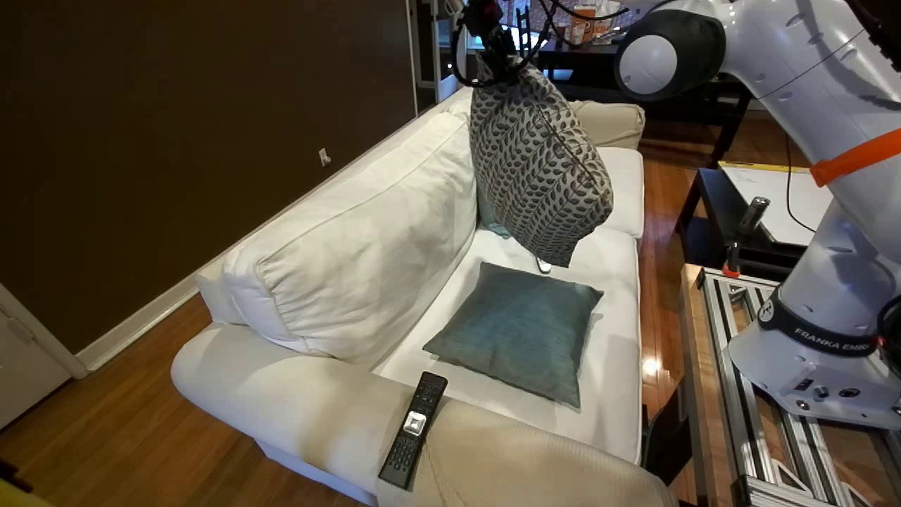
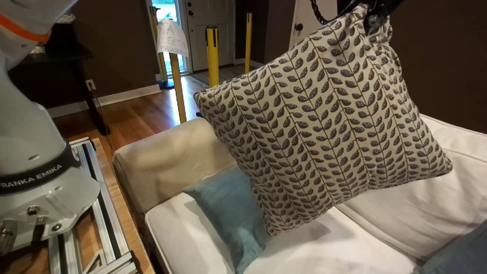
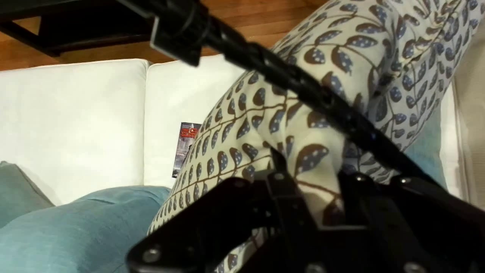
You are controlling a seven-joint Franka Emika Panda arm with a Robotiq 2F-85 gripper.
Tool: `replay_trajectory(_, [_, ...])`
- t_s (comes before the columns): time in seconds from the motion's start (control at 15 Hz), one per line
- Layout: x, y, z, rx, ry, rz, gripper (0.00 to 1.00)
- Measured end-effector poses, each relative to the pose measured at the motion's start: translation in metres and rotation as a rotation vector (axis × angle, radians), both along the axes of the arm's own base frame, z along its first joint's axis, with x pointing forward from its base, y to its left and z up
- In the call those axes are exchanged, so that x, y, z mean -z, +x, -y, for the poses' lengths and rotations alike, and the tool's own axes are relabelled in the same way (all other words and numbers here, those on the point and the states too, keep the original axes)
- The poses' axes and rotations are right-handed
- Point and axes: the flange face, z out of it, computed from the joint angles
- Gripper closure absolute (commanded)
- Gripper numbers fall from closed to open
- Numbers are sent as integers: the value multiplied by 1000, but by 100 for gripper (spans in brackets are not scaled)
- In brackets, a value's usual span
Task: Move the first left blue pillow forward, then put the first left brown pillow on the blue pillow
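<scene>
the pincer pinches the brown pillow near a top corner, tilted below it. the blue pillow lies lower, to 1 side of the pincer. centring the brown pillow there, swing calmed, before lowering should help.

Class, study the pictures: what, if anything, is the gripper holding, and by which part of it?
The gripper holds the brown leaf-print pillow by a bunched fold of fabric near its uppermost corner.
</scene>
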Motion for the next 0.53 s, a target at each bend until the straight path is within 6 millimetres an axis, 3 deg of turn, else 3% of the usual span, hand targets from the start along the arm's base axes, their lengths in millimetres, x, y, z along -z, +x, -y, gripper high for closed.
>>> replay_trajectory(0.53, [0, 1, -17, -153, 31, -116, 95])
